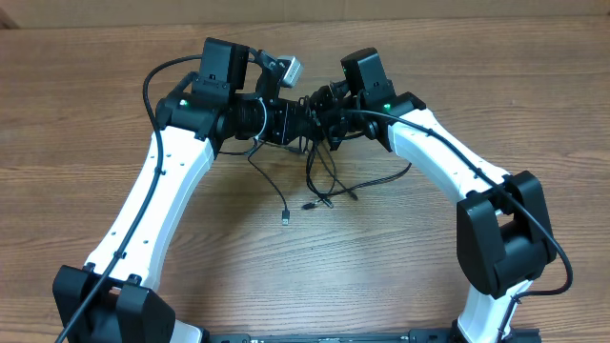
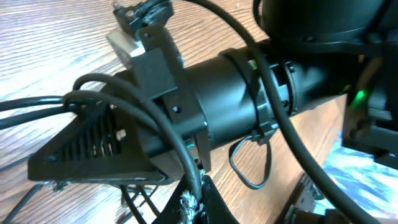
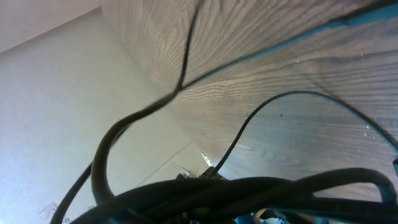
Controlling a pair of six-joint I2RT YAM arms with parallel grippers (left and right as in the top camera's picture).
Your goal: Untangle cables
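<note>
The cables (image 1: 320, 173) are thin black cords hanging in a tangle between my two grippers at the table's far middle. Their plug ends (image 1: 286, 218) trail loose on the wood. My left gripper (image 1: 284, 122) is shut on one black cable (image 2: 184, 152); in the left wrist view its jaws (image 2: 196, 200) pinch it at a frayed white spot. My right gripper (image 1: 320, 118) faces the left one closely and is shut in the bundle. In the right wrist view a thick bunch of cables (image 3: 236, 190) lies across the jaws and hides the fingers. A silver-tipped plug (image 3: 208, 163) shows just above it.
A small white-grey block (image 1: 289, 69) sits above the left wrist. The right arm's black housing (image 2: 249, 87) fills the left wrist view. Thicker black wires (image 1: 152, 81) loop off both arms. Bare wooden table (image 1: 305, 276) lies between the arm bases.
</note>
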